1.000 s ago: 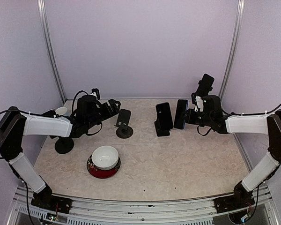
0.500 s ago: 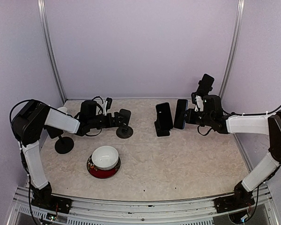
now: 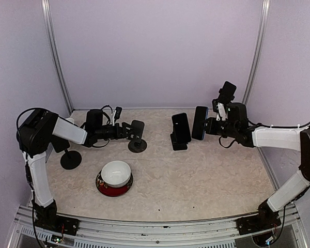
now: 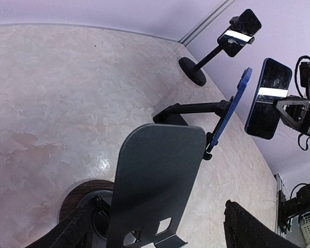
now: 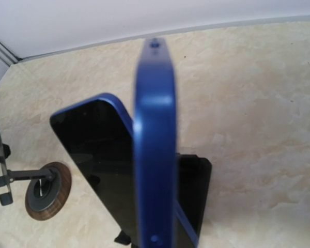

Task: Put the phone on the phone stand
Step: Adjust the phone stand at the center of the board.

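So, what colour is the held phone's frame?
Blue; the phone shows best in the right wrist view.

Soft, even overhead light falls across the scene, and shadows on the mottled beige desk are faint. The blue-edged phone is blurred at close range in the right wrist view. A white glare bar crosses its screen in the left wrist view.

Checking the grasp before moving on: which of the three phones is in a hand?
The phone clamped in the right hand; the centre phone and back phone have no hand on them.
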